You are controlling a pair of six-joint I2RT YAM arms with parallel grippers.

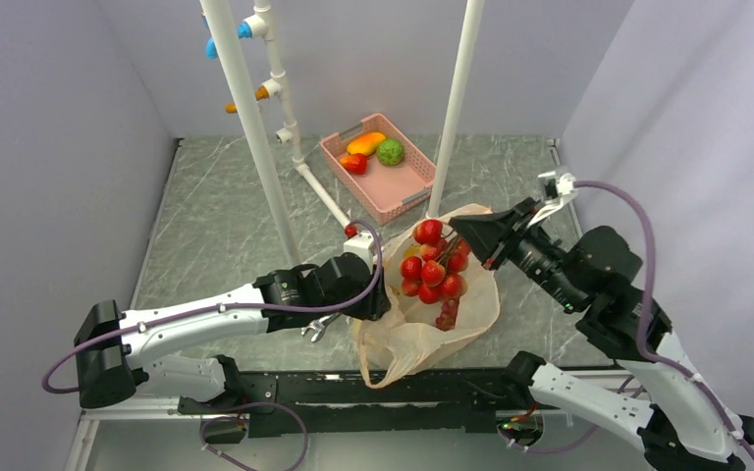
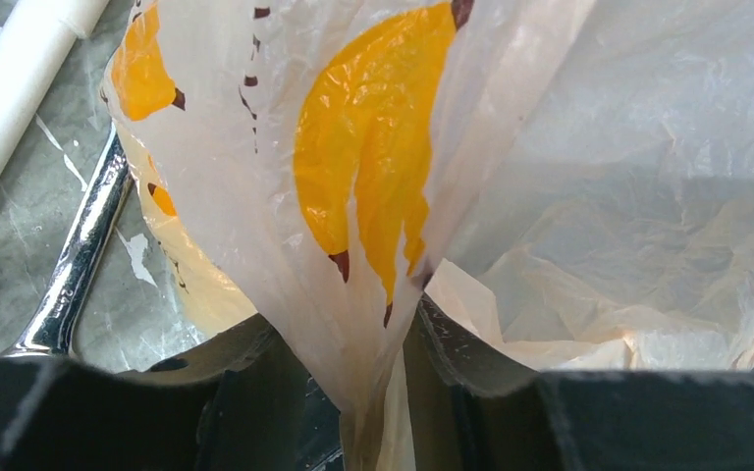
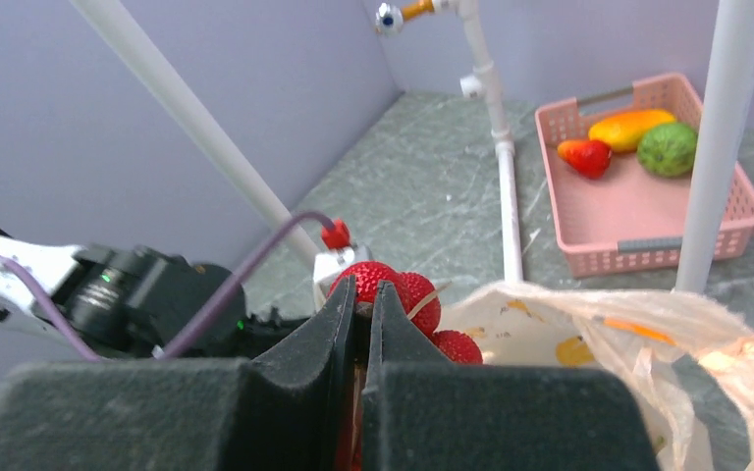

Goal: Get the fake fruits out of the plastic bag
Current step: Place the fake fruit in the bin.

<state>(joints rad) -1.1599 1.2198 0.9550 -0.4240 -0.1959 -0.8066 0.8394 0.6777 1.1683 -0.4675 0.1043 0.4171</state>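
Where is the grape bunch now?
In the top view, the grape bunch is near the centre, lying loose in the plastic bag.

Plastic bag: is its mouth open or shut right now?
Open. The plastic bag has its rim spread wide around the red fruit bunch in the top view, and the left gripper pinches one edge.

Plastic bag [image 1: 422,339] lies near-centre on the worktop [image 1: 216,235]. A bunch of round red fruits sits at the bag's mouth, with the right gripper [image 1: 455,227] at the bunch's 1 o'clock end. The left gripper [image 1: 381,294] meets the bag's 9 o'clock edge. A basket [image 1: 407,201] stands at the bag's 12 o'clock, with three fruits [image 1: 366,143] in its far half.
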